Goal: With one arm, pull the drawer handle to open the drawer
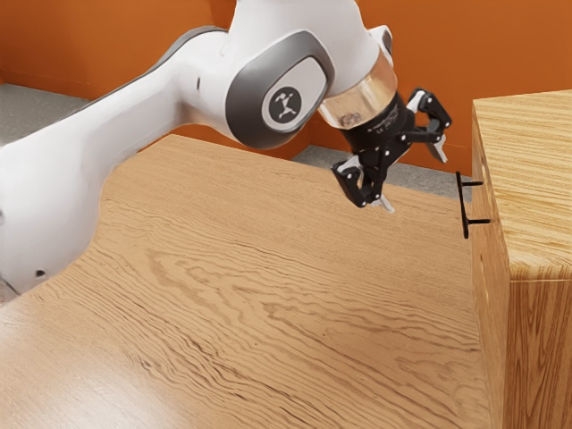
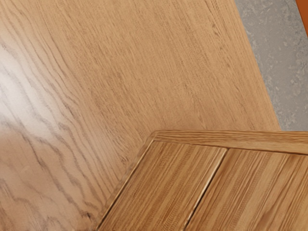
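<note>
Black two-finger gripper [image 1: 409, 174], spread open, near ungrasped thin black bar handle [image 1: 464, 206] on light wooden drawer cabinet [image 1: 527, 188]; pull yet to come

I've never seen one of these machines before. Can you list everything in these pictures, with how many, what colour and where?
Light oak-grain wooden table: one, tan, spans the foreground under the arm.
Box-shaped wooden drawer cabinet: one, honey-brown, stands on the table at the exterior view's right.
Thin black bar handle: one, black, upright on the cabinet's front, facing the arm.
Plain orange wall: one, orange, behind the table.
Speckled grey floor: one, grey, between table and wall.
White jointed robot arm: one, white and grey, reaches in from the exterior view's left.
Black two-finger gripper: one, black, open, in the air just short of the handle, not touching it.
</note>
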`<action>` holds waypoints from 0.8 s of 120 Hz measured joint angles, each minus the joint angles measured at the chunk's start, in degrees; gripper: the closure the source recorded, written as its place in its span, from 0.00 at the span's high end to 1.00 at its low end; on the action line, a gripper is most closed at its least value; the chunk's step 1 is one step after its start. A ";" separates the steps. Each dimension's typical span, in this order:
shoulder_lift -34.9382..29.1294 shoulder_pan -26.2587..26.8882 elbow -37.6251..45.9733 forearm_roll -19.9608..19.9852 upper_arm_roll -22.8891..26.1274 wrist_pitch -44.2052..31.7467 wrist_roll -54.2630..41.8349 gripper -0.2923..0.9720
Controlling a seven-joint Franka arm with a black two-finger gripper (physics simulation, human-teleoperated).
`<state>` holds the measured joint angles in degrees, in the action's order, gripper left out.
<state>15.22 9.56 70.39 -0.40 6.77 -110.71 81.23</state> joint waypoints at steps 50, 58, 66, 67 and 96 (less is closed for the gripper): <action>1.87 1.25 -0.01 -0.20 0.91 -1.09 -0.55 0.77; 1.77 1.86 -0.04 -0.39 0.84 -1.14 -0.60 0.77; 1.46 2.76 0.03 -0.54 0.73 -1.17 -0.65 0.77; 1.40 2.99 0.07 -0.56 0.67 -1.17 -0.66 0.77; -1.19 4.81 3.07 -0.60 -0.09 -1.25 -0.52 0.77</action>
<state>14.02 14.37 73.46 -1.00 6.68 -111.96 80.71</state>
